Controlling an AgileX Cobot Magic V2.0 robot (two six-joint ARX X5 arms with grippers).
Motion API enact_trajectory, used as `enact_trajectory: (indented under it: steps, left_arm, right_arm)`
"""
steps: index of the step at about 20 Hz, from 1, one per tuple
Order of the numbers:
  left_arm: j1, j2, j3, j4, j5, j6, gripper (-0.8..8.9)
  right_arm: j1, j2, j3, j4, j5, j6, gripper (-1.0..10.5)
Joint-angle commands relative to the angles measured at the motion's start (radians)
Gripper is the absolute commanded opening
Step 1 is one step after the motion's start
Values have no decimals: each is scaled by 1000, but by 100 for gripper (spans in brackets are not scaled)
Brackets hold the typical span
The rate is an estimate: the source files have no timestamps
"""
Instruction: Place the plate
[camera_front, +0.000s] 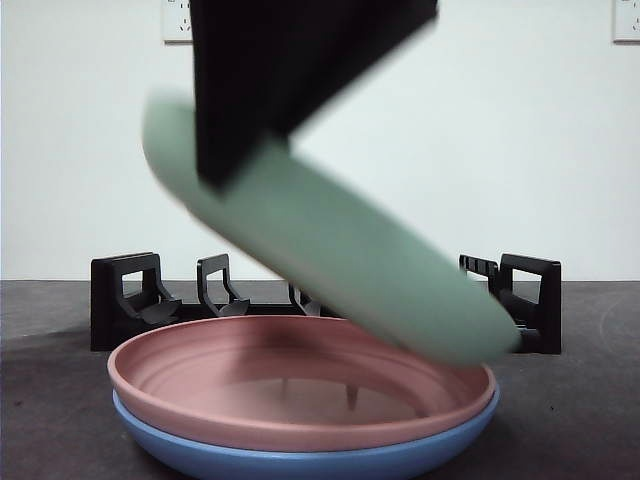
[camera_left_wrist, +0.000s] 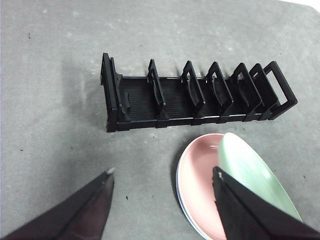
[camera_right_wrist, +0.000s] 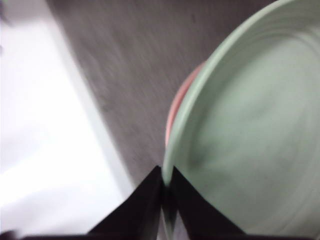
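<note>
My right gripper (camera_right_wrist: 166, 175) is shut on the rim of a pale green plate (camera_right_wrist: 250, 125). In the front view the gripper (camera_front: 228, 165) holds this plate (camera_front: 340, 260) tilted in the air, its low edge just above a pink plate (camera_front: 300, 390). The pink plate rests in a blue plate (camera_front: 300, 462). A black slotted dish rack (camera_front: 130, 300) stands behind them. My left gripper (camera_left_wrist: 163, 171) is open and empty, high over the table. Its view shows the rack (camera_left_wrist: 190, 100), the pink plate (camera_left_wrist: 200, 185) and the green plate (camera_left_wrist: 250, 167).
The grey table (camera_left_wrist: 60, 125) runs to a white wall (camera_front: 520, 150) behind the rack. The rack has several upright dividers, and no plate stands in it. The table's pale edge (camera_right_wrist: 75, 125) shows in the right wrist view.
</note>
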Motion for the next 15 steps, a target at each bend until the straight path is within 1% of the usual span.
enact_trajectory:
  steps: [1,8,12,15]
  left_arm:
    - [-3,5,16,11,-3,3,312]
    - [-3,5,16,11,-3,3,312]
    - [-3,5,16,11,-3,3,312]
    - [-3,5,16,11,-3,3,312]
  right_arm:
    - [12,59,15,11,9,-43,8]
    - [11,150,15,15,16,-138,8]
    - [11,176,15,30,13,-152,8]
    - [11,185,15,37,-5,-155,8]
